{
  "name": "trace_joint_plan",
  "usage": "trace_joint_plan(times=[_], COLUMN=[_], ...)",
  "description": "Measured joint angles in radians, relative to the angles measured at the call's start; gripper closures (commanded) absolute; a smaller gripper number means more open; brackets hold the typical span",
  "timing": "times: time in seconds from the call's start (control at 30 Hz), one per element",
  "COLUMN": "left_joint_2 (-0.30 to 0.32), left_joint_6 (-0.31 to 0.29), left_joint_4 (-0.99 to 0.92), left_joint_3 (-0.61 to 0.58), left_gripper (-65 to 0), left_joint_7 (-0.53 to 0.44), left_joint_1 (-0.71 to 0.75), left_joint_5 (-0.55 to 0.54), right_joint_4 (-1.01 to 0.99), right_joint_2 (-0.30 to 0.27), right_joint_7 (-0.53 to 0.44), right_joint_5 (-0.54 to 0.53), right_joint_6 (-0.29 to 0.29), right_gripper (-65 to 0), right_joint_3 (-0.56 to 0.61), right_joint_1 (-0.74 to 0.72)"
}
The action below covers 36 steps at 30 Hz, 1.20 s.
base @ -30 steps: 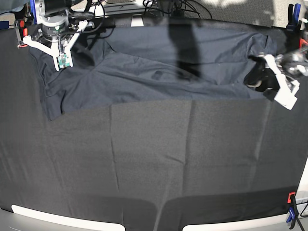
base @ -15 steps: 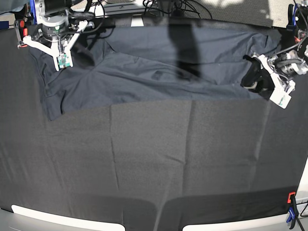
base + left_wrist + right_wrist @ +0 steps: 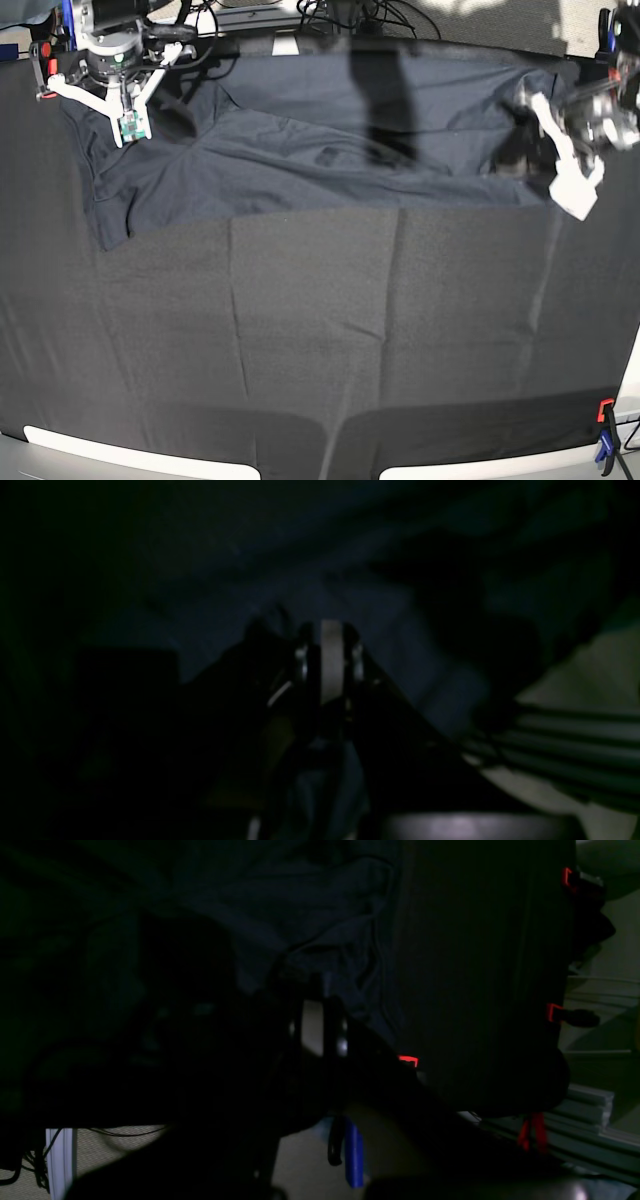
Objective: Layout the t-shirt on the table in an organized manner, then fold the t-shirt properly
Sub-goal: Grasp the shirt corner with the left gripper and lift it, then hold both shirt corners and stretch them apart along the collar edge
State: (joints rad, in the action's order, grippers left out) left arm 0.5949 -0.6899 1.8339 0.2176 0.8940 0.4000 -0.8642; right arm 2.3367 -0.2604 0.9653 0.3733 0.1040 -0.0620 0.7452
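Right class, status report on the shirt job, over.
Left end effector shut at the shirt's edge, grip unconfirmed. Right end effector shut on the t-shirt. Shirt spread along the table, rumpled, unfolded. Nothing in the way.

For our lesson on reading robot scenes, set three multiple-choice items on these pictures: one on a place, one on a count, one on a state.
1. Where does the dark navy t-shirt lie on the black cloth-covered table?
A. along the far edge
B. along the near edge
C. hanging off the side

2. How many white grippers show in the base view?
A. one
B. two
C. three

3. How do the jaws of the right gripper stand?
A. wide open
B. shut
C. holding a cup

Key: 1 A, the shirt spreads across the top of the base view; 2 B, the right gripper and the left gripper at the shirt's two ends; 3 B, its fingers meet at the tip.
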Motion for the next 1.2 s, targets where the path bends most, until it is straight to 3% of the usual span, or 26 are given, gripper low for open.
trace_joint_plan(times=[0.3, 0.47, 0.67, 0.9, 1.2], left_joint_2=[0.118, 0.119, 0.118, 0.117, 0.117], left_joint_6=[-0.002, -0.002, -0.002, -0.002, -0.002], left_joint_4=[0.058, 0.058, 0.058, 0.058, 0.058], left_joint_3=[0.0, 0.0, 0.0, 0.0, 0.0], left_gripper=[0.0, 0.0, 0.0, 0.0, 0.0], left_joint_7=[-0.002, -0.014, -0.01, 0.027, 0.05], left_joint_1=[0.134, 0.148, 0.154, 0.154, 0.154], left_joint_5=[0.001, 0.097, 0.102, 0.155, 0.137], right_joint_4=[0.0, -0.011, -0.116, -0.167, -0.167], right_joint_2=[-0.026, -0.082, -0.125, -0.127, -0.124], right_joint_7=[-0.001, -0.011, -0.017, -0.021, -0.021], right_joint_5=[-0.001, -0.003, -0.006, -0.004, -0.005], right_joint_6=[0.0, 0.0, 0.0, 0.0, 0.0], right_gripper=[0.0, 0.0, 0.0, 0.0, 0.0], right_joint_3=[0.0, 0.0, 0.0, 0.0, -0.04], right_joint_1=[-0.003, -0.003, -0.036, -0.082, -0.083])
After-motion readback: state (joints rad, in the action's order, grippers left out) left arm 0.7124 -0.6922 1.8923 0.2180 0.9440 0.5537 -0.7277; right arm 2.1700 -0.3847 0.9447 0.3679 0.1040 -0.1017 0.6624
